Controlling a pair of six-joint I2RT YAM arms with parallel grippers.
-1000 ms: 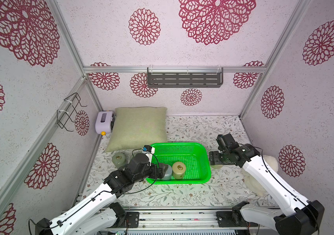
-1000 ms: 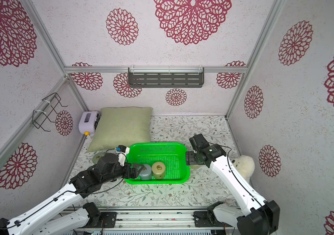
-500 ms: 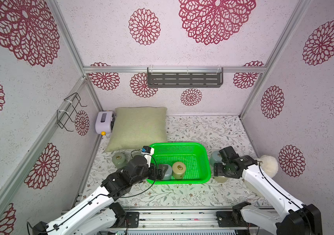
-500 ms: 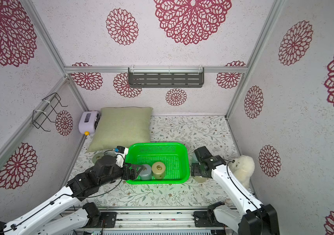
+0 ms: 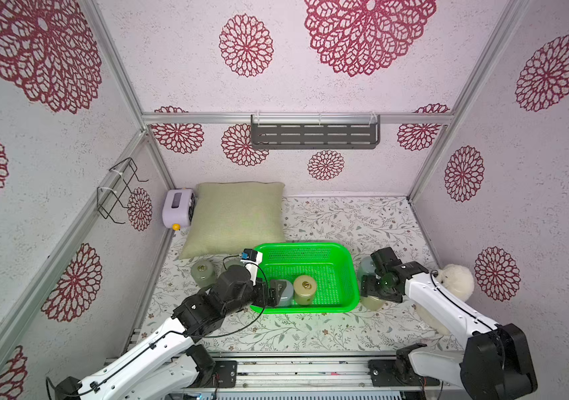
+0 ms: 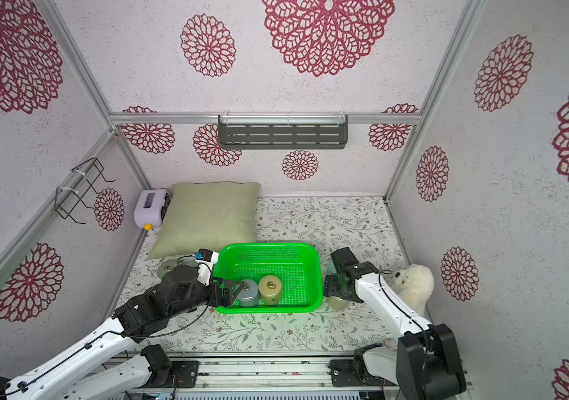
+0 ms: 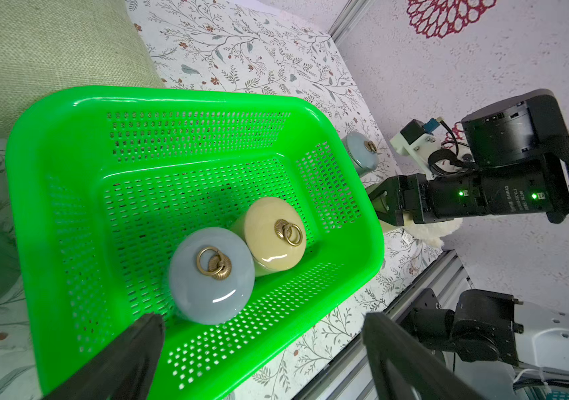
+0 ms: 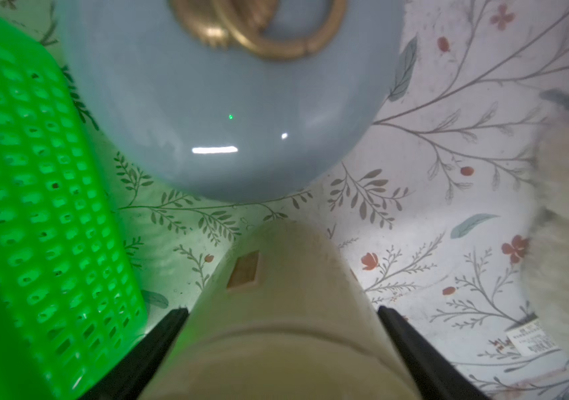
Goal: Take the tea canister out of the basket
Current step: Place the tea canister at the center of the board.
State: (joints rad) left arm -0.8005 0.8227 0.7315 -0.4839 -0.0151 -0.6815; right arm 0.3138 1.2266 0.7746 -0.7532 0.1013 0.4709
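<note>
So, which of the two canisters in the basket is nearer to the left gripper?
The grey-blue canister, directly before the open left gripper; the beige canister stands beyond it, farther inside the green basket.

Overhead pair; wrist views near basket (image 7: pixel 186 94)

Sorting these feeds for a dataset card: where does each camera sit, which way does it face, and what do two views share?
Both top views: high in front, looking down toward the back wall; left arm and right arm flank the basket.
Left wrist: on the left arm, looking past the open left pincer into the basket; right arm beyond.
Right wrist: on the right arm, looking along the right pincer, shut on a cream canister beside the basket.
Shared: every view shows the basket.
</note>
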